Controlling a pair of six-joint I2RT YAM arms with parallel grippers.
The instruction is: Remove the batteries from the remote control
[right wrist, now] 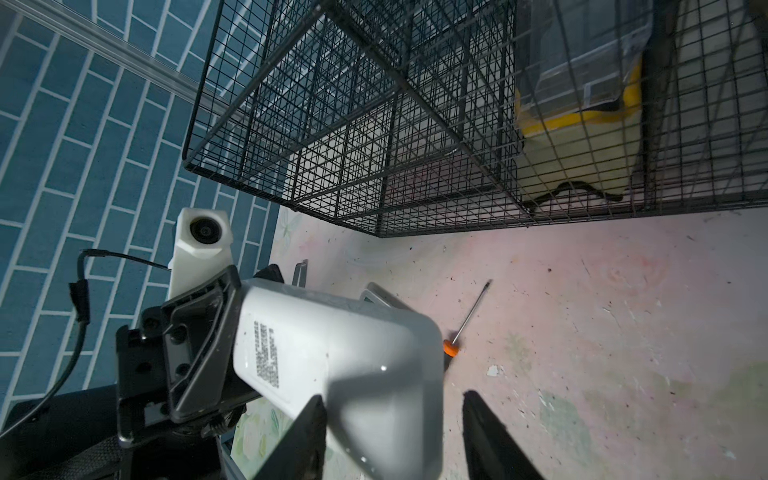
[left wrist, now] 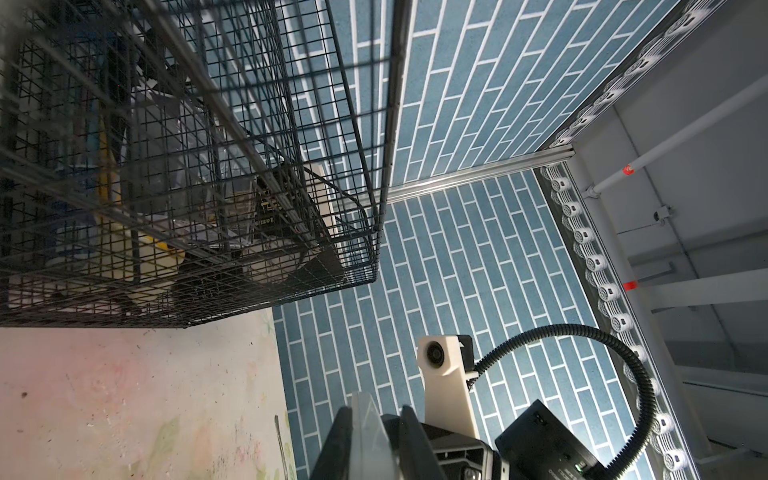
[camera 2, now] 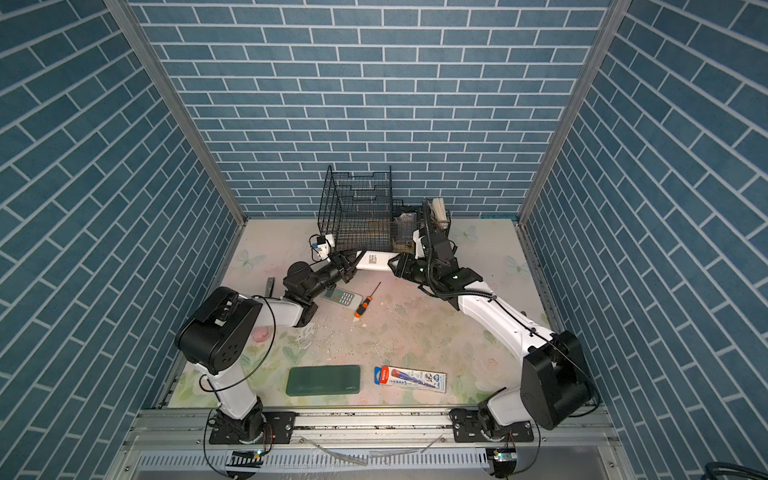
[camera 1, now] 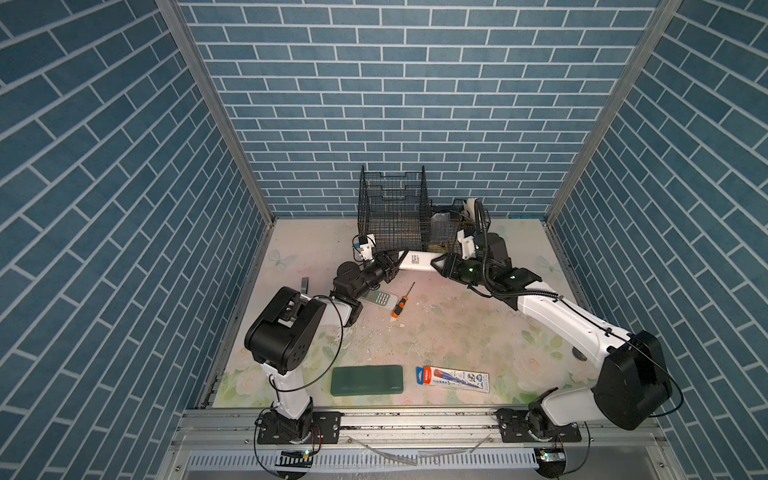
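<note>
The scuffed floral table carries 1 black wire rack at the back, a grey remote just beside an orange-handled screwdriver (shaft pointing rearward), and 1 green case and 1 printed carton along the front.

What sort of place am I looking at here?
Probably a robotics test booth, not a home: robot arms bolted to a metal rail, brick-print wall panels, and a screwdriver lying on the floral table.

The white remote control, printed label up, is held level aloft by the left claw at one end.
</note>
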